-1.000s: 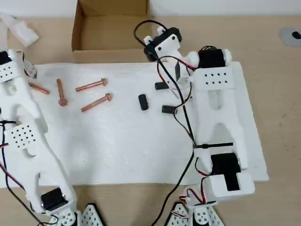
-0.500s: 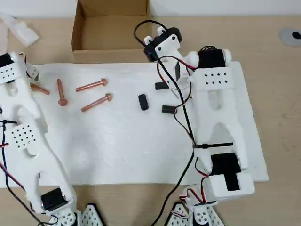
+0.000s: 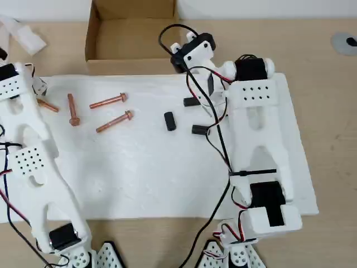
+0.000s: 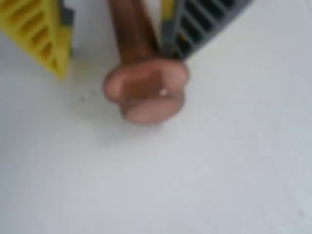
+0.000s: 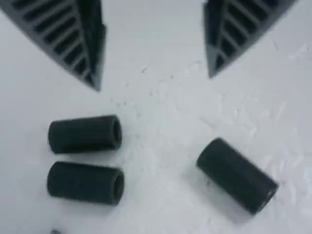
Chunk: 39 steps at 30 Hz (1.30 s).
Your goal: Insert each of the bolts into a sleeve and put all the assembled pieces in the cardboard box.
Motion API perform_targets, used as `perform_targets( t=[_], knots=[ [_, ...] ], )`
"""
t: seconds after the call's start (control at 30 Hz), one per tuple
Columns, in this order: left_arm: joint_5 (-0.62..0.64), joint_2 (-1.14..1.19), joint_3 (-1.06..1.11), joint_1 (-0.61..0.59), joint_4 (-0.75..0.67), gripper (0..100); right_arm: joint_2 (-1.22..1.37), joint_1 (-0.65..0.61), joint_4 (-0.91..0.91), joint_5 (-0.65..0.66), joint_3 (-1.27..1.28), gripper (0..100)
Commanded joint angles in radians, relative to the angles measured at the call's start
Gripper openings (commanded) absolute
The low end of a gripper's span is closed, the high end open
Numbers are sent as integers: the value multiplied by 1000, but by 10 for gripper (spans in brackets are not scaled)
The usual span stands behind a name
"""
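Overhead, two white robot arms stood at a wooden table (image 3: pixel 334 100) with a white foam sheet (image 3: pixel 139 167) lying across it. An open cardboard box (image 3: pixel 128 66) sat on the table just past the sheet's far edge.

Four copper-coloured bolts lay on the left part of the sheet. Three loose bolts (image 3: pixel 72 109) (image 3: pixel 109 101) (image 3: pixel 114 121) lay near one another but apart. The fourth bolt (image 3: pixel 49 105) lay at the sheet's left edge, one end under the left claw (image 3: pixel 37 89).

From the left wrist, that bolt (image 4: pixel 146 90) lay flat on the foam, its shaft running between the fingers of the left claw (image 4: pixel 117 61). The grey finger (image 4: pixel 204 22) sat right against the shaft. A gap showed between the yellow finger (image 4: pixel 41 34) and the shaft, so the claw was released, straddling the bolt rather than pinching it.

Three short black sleeves (image 3: pixel 170 120) (image 3: pixel 191 101) (image 3: pixel 201 129) lay on the middle of the sheet, near the right claw (image 3: pixel 207 89).

From the right wrist, two sleeves (image 5: pixel 85 133) (image 5: pixel 85 182) lay side by side and parallel, and the third (image 5: pixel 237 168) lay apart at an angle. The right claw (image 5: pixel 153 79) hung above the foam beside them, its dark fingers (image 5: pixel 73 34) spread wide and grasping nothing.
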Motion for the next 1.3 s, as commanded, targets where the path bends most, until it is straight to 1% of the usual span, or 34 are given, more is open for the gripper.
perform_targets(
  t=[0.0, 0.1, 0.23, 0.3, 0.43, 0.67, 0.73, 0.8, 0.93, 1.0, 1.1, 1.17, 1.27],
  knots=[
    [17, 1, -8, 44, 37, 143, -7, -18, 18, 6, -51, 176],
    [74, 1, -8, 23, 71, 143, -7, -18, 25, 6, -53, 176],
    [77, 1, -2, 18, 107, 140, -7, -18, 43, 6, -58, 176],
    [77, 1, -2, 18, 118, 109, -7, -16, 44, 6, -58, 176],
    [77, 1, 0, 15, 126, 5, -7, -18, 57, 6, -59, 176],
    [77, 1, 0, 3, 126, 2, -8, -13, 86, 3, -59, 175],
    [72, 1, -8, -3, 146, 2, -8, -15, 86, -5, -58, 175],
    [18, -7, -15, -5, 172, 2, -8, -18, 87, -41, -58, 175],
    [-180, -8, -149, 0, 265, 3, -5, -39, 110, -89, -44, 175],
    [-255, -8, -245, -5, 315, 4, -7, -70, 120, -75, -28, 176],
    [-307, -31, -331, -15, 319, 5, 1, -137, 133, -32, -5, 177],
    [-322, -107, -316, -20, 321, 5, 2, -173, 118, -32, -1, 177],
    [-354, -263, -173, -8, 321, 5, 33, -194, 78, -68, -8, 177]
  ],
)
